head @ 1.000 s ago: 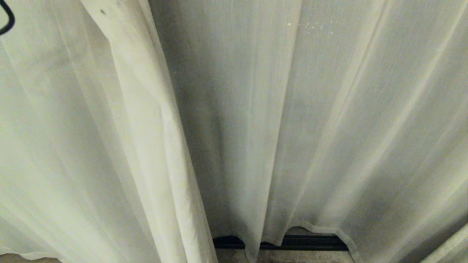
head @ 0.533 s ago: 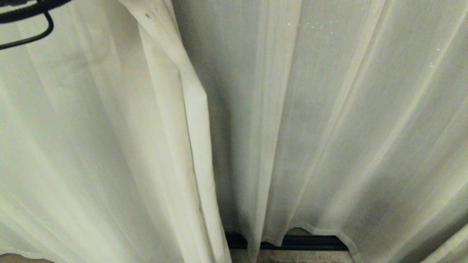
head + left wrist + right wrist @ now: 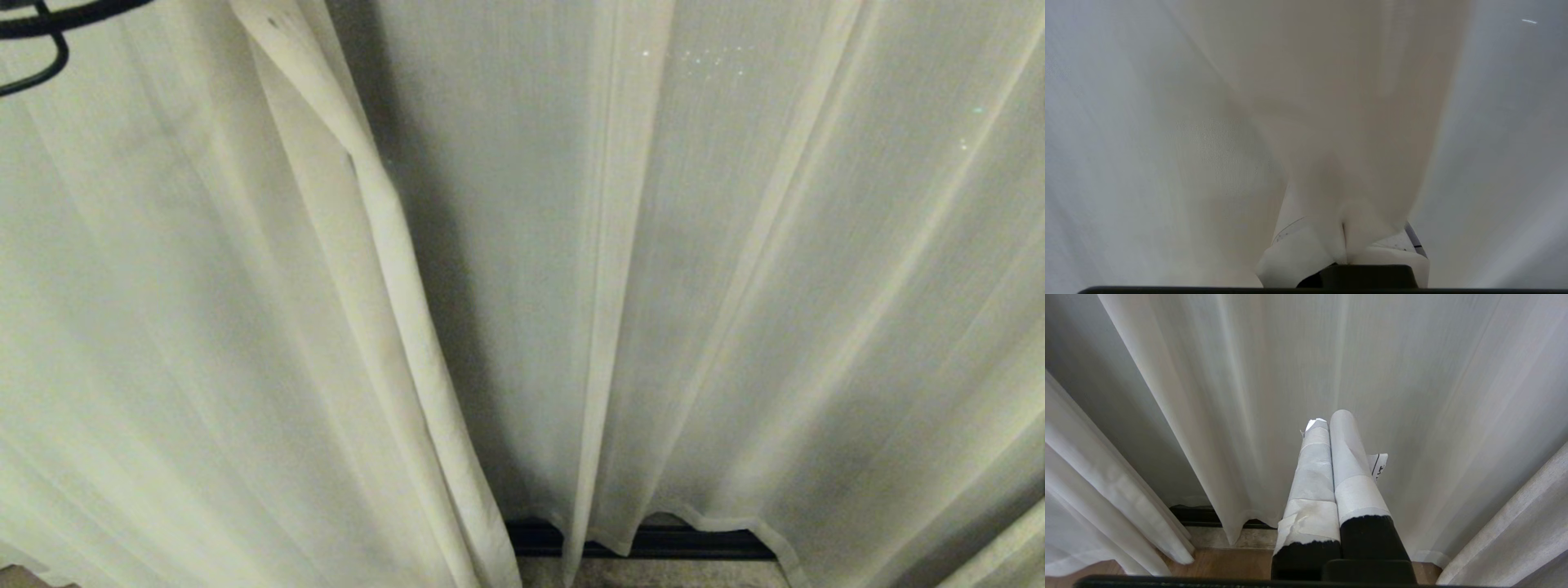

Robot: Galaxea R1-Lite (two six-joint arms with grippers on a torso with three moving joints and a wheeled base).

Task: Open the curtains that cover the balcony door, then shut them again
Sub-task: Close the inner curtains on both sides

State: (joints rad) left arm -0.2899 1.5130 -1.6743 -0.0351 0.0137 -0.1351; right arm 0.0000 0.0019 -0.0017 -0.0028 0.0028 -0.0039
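A: Checking progress on the curtains (image 3: 735,269). What do you have?

B: My left claw (image 3: 1344,245) is clenched on a gathered fold of the thicker cream layer; the left wrist view shows fabric pinched between its taped fingers (image 3: 1306,249) and draping over them. In the head view only a dark edge of the arm shows at the upper left corner, with a cable loop below it.

A: And the right one?

B: My right claw (image 3: 1331,428) hangs idle in front of the sheer layer, fingers pressed together, gripping nothing. Parked, by the look of it.

A: Is the balcony door showing?

B: No glass visible. Only a dark track (image 3: 653,541) shows under the hem, above a strip of floor (image 3: 653,572). The thick hemmed edge (image 3: 392,269) hangs just left of centre, overlapping the sheer panel, which spans the centre and right unbroken.

A: So which stage?

B: Judgement only: cloth covers the whole opening ahead of me. Either the opening pull has barely begun or the closing pull is nearly finished; I cannot tell which from this alone. Left to do at minimum: let go of the fold.
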